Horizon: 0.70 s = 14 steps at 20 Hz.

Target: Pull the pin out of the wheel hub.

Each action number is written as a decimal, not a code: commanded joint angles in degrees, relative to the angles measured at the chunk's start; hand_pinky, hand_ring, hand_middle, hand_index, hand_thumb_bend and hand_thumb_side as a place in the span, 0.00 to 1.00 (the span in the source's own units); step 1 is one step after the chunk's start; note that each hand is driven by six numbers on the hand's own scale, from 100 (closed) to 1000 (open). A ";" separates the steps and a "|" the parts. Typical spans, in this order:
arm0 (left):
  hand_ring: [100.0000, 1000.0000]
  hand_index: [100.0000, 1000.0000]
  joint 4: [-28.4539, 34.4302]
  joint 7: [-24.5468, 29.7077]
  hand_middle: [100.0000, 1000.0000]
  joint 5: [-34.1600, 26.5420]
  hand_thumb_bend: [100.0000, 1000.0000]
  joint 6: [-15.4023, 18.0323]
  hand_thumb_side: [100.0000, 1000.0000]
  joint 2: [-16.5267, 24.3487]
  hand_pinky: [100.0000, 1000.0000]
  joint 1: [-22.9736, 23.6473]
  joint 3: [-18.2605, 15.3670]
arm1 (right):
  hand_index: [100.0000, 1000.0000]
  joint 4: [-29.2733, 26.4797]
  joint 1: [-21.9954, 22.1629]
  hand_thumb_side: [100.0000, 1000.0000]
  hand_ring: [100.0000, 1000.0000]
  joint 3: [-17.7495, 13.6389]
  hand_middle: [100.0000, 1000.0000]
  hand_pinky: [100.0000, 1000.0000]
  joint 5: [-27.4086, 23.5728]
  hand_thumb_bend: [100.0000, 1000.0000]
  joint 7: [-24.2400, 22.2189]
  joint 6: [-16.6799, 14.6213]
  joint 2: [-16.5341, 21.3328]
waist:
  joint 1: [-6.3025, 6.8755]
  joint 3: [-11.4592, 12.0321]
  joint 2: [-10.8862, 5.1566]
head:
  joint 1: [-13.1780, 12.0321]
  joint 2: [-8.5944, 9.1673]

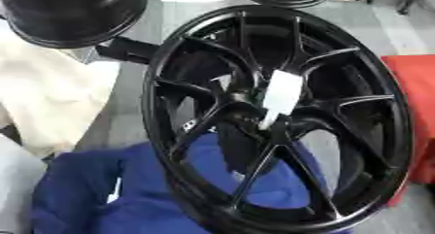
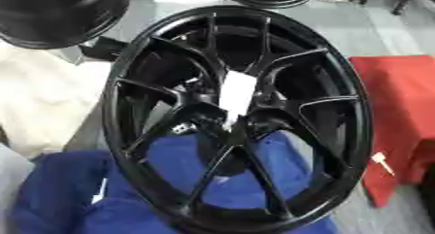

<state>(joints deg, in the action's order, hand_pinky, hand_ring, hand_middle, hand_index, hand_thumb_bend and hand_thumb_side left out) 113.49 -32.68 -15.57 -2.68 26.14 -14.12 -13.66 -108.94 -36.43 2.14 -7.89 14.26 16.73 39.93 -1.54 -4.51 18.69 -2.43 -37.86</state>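
Black wheel hub stands tilted on edge, near rim resting on a blue cloth. White pin sits at its centre, angled up and right. Neither robot hand shows in either view, so finger state cannot be told. Red block at right. Risk: an off-axis pull could jam the pin, or tip the hub on the soft cloth.

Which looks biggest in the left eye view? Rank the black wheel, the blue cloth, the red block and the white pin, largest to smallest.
1. Black wheel
2. Blue cloth, partly hidden behind the wheel
3. Red block, cut off by the view's edge, so its rank is unsure
4. White pin
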 commanded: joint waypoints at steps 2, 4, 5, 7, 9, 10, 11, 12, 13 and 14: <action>0.67 0.69 1.10 0.43 0.59 1.03 0.38 0.08 0.40 2.14 0.69 -0.35 -0.29 | 0.67 -0.54 -0.57 0.82 0.53 -0.70 0.59 0.68 0.11 0.00 0.20 -0.14 1.22 | 0.19 -0.10 -1.32 | 0.05 0.44; 0.67 0.70 1.10 1.55 0.59 2.55 0.38 -0.32 0.41 4.41 0.69 -0.39 0.54 | 0.67 -0.53 -0.62 0.82 0.53 -0.63 0.59 0.68 0.14 0.00 0.15 -0.13 1.29 | 0.32 -0.15 -1.30 | 0.13 0.33; 0.67 0.70 1.10 2.49 0.60 3.69 0.38 -0.57 0.41 6.03 0.69 -0.44 1.06 | 0.67 -0.53 -0.63 0.82 0.53 -0.59 0.59 0.68 0.16 0.00 0.11 -0.12 1.35 | 0.41 -0.18 -1.31 | 0.19 0.32; 0.67 0.71 1.10 4.99 0.60 6.42 0.38 -1.05 0.41 9.84 0.69 -0.74 2.20 | 0.67 -0.52 -0.59 0.82 0.53 -0.53 0.59 0.68 0.24 0.00 0.05 -0.09 1.50 | 0.62 -0.23 -1.34 | 0.32 0.21; 0.68 0.72 1.10 7.66 0.60 8.78 0.38 -1.40 0.41 13.92 0.70 -1.22 3.41 | 0.67 -0.52 -0.53 0.82 0.53 -0.54 0.59 0.68 0.32 0.00 0.05 -0.11 1.58 | 0.89 -0.28 -1.37 | 0.38 0.13; 0.68 0.72 1.10 9.15 0.61 9.93 0.38 -1.51 0.41 16.00 0.70 -1.53 4.07 | 0.67 -0.51 -0.50 0.82 0.53 -0.56 0.59 0.68 0.35 0.00 0.09 -0.15 1.57 | 1.00 -0.31 -1.38 | 0.39 0.08; 0.68 0.72 1.10 10.48 0.61 10.95 0.38 -1.48 0.40 18.03 0.71 -1.97 4.70 | 0.67 -0.50 -0.48 0.82 0.53 -0.56 0.59 0.68 0.36 0.00 0.12 -0.18 1.56 | 1.13 -0.36 -1.39 | 0.38 0.01; 0.68 0.72 1.10 11.74 0.61 11.88 0.38 -1.45 0.40 20.04 0.71 -2.54 5.34 | 0.67 -0.47 -0.47 0.82 0.53 -0.52 0.59 0.68 0.35 0.00 0.14 -0.21 1.57 | 1.24 -0.41 -1.39 | 0.35 -0.07; 0.68 0.72 1.10 12.83 0.61 12.57 0.38 -1.52 0.40 21.74 0.71 -3.11 5.91 | 0.67 -0.45 -0.49 0.82 0.53 -0.45 0.59 0.68 0.35 0.00 0.12 -0.22 1.61 | 1.34 -0.46 -1.40 | 0.31 -0.15; 0.68 0.72 1.10 13.84 0.61 13.02 0.38 -1.72 0.40 23.24 0.71 -3.69 6.45 | 0.67 -0.43 -0.53 0.82 0.53 -0.38 0.59 0.68 0.36 0.00 0.08 -0.22 1.65 | 1.43 -0.52 -1.40 | 0.26 -0.23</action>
<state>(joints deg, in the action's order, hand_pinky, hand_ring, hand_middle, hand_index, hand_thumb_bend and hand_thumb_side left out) 113.58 -20.25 -3.63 -4.38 45.39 -17.09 -7.50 -108.94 -36.27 2.16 -7.72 14.26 16.72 39.93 -0.13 -5.00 18.69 -2.18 -38.14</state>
